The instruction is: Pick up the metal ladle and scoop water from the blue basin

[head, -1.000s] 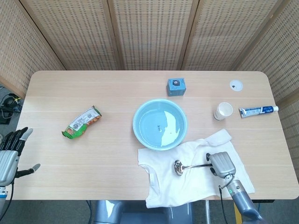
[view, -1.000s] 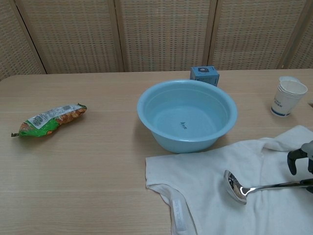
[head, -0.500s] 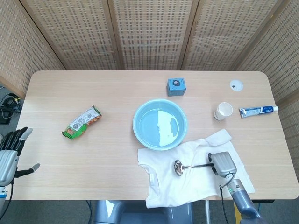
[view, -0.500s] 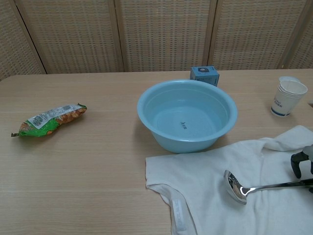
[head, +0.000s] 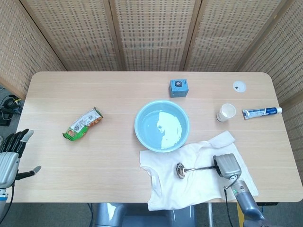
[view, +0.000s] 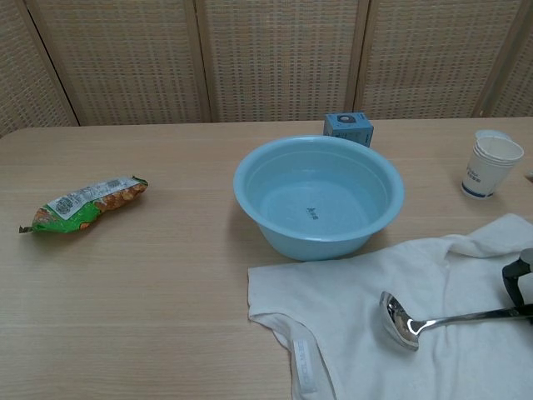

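- My right hand (head: 226, 165) sits at the handle end of the metal ladle (head: 194, 169). Over the last second it has drifted slightly toward the near right edge of the counter (head: 118, 90), but the ladle has barely moved.
- I judge the fingers to be wrapped around the handle, though the ladle has not yet followed the hand. The chest view shows only dark fingertips at the frame edge, so the grip itself is not plainly visible.
- The ladle bowl lies on the white cloth (head: 165, 189), not yet lifted; the pick-up is at its start.
- The blue basin (head: 162, 126) stands just beyond the cloth, holding water. The bright reflection on that water has changed shape; the basin itself has not moved.
- My left hand (head: 9, 158) hangs off the near left counter corner, fingers apart, holding nothing, unchanged.
- Next requirement, in my judgement: raise the handle before swinging the bowl toward the basin.
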You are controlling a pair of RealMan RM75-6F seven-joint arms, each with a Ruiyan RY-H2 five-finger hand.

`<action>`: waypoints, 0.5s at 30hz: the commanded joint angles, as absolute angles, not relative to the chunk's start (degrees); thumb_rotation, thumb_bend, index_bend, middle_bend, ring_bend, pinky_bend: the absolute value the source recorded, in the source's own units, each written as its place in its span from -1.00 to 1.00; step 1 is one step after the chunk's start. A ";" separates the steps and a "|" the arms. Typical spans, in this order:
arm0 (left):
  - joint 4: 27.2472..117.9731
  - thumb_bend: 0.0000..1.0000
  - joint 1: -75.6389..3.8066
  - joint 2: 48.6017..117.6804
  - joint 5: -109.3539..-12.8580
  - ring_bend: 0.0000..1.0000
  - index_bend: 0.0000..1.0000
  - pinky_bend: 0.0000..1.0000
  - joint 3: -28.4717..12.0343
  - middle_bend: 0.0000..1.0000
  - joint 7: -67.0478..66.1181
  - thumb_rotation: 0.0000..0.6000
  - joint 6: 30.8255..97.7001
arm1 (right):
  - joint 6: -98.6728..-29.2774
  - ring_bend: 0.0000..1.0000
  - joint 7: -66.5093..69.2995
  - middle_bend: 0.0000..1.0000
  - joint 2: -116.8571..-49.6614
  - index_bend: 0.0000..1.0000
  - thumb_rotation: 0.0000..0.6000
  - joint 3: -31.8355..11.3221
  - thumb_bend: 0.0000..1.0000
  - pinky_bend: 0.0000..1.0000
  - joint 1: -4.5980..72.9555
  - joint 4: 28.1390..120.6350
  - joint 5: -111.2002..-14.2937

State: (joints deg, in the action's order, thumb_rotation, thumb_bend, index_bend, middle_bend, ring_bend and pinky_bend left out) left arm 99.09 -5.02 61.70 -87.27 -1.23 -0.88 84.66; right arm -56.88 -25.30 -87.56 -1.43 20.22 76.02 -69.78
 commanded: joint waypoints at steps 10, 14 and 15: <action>99.30 -1.00 -4.86 61.27 -87.57 -1.00 -1.00 -1.00 -1.21 -1.00 -0.12 1.00 85.09 | -60.18 1.00 -23.33 0.99 -79.16 0.40 1.00 -1.63 0.58 1.00 20.24 87.68 -72.89; 99.38 -1.00 -4.83 61.14 -87.69 -1.00 -1.00 -1.00 -1.19 -1.00 0.09 1.00 85.19 | -60.47 1.00 -22.83 0.99 -76.20 0.41 1.00 -1.70 0.58 1.00 20.66 91.97 -73.87; 99.38 -1.00 -4.81 61.11 -87.69 -1.00 -1.00 -1.00 -1.19 -1.00 0.16 1.00 85.22 | -60.59 1.00 -22.97 0.99 -75.64 0.41 1.00 -1.71 0.58 1.00 20.78 92.72 -74.13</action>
State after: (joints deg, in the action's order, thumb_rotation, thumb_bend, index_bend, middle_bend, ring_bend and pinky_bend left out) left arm 99.38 -4.82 61.12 -87.69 -1.19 0.16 85.21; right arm -60.23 -23.11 -77.00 -1.68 20.48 91.18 -73.40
